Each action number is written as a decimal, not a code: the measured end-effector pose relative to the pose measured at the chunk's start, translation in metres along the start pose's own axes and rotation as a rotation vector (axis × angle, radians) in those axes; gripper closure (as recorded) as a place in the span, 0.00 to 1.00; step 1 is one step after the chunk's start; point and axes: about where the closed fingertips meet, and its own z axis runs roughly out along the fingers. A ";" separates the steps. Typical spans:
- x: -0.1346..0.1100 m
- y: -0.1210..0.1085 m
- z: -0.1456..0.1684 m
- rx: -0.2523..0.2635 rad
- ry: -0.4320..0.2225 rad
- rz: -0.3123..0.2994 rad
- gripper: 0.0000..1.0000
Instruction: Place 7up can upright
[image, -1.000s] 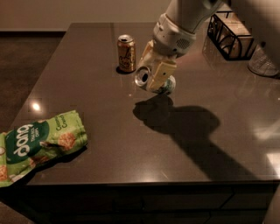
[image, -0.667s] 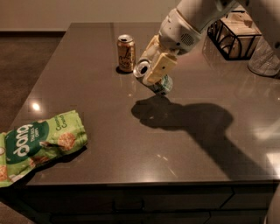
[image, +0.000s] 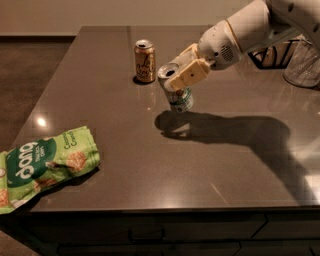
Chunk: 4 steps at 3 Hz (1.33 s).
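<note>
The 7up can (image: 181, 99), silvery with a green label, stands nearly upright near the middle of the dark table (image: 150, 165), leaning slightly left, its silver top facing up-left. My gripper (image: 181, 75) reaches in from the upper right and is shut on the can's upper part, its cream fingers (image: 189, 76) on either side. The can's base is at or just above the table; I cannot tell if it touches.
A gold-brown can (image: 145, 61) stands upright just behind and left of the 7up can. A green snack bag (image: 42, 164) lies at the front left edge. A black wire rack (image: 272, 55) and a clear vessel (image: 302, 65) stand at the back right.
The arm has swung lower and flatter, tilting the 7up can from a steep slant towards upright. The other objects have not moved.
</note>
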 end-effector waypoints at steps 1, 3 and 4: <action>0.010 -0.008 -0.008 0.047 -0.102 0.071 0.81; 0.033 -0.016 -0.012 0.098 -0.236 0.161 0.36; 0.042 -0.017 -0.015 0.129 -0.327 0.178 0.13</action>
